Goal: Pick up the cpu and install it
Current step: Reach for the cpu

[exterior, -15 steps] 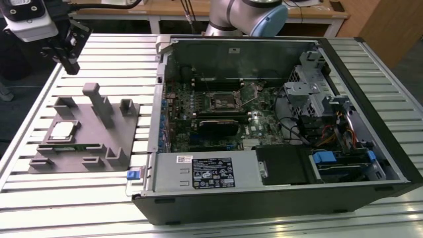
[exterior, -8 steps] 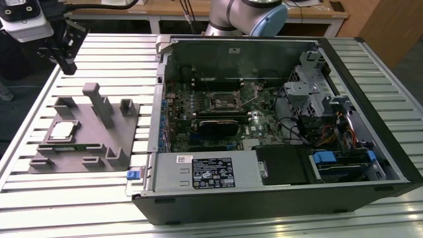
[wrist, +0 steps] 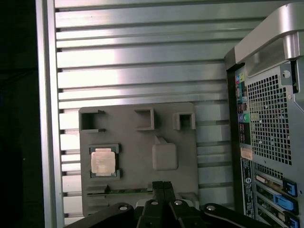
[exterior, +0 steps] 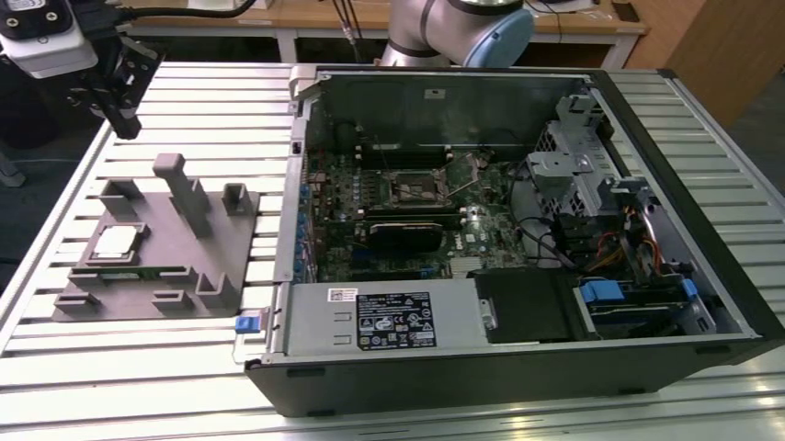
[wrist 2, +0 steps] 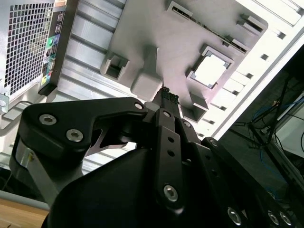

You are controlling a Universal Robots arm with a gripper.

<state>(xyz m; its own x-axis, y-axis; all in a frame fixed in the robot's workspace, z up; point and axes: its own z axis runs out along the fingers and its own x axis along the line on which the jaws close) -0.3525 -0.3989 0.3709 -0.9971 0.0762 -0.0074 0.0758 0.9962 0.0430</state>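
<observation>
Fingers [wrist: 157, 194] pressed together and empty hang near the grey fixture [exterior: 160, 266] by the desk's [exterior: 110, 367] exterior-view-left edge. The cpu [exterior: 117, 241] lies untouched in its fixture pocket. I judge this the approach step; grasping calls for parted fingers centred over it.

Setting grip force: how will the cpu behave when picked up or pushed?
Probably stiff and light: the cpu is a small flat metal-topped chip. Its shiny top may be slippery. Seated in a pocket of the grey fixture, it likely won't slide.
</observation>
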